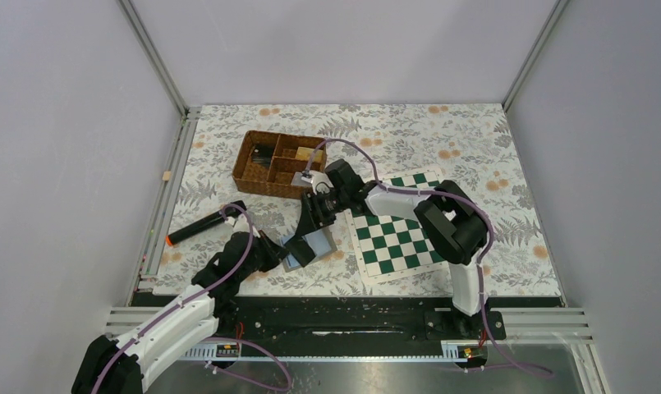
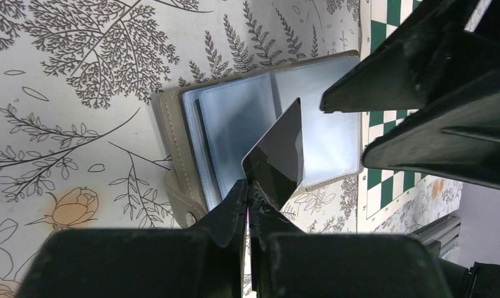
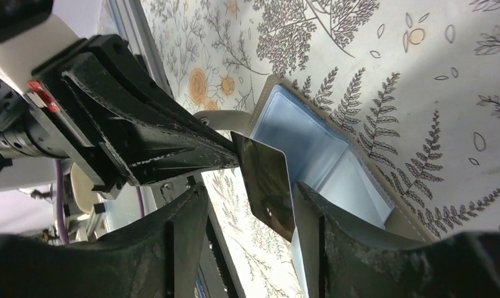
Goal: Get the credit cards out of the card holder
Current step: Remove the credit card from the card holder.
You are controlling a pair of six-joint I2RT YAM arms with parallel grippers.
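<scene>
Card (image 2: 278,155): one, pinched in left hand (image 2: 248,187) above one open card holder (image 2: 225,121).

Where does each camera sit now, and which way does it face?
Top external: above and behind the bases, looking down at the table; left arm and right arm show.
Left wrist: on the left arm, looking down at the card holder; left gripper shows, pinching a card.
Right wrist: on the right arm, facing the left gripper; open right gripper shows.
Shared: both wrist views show the card.
</scene>
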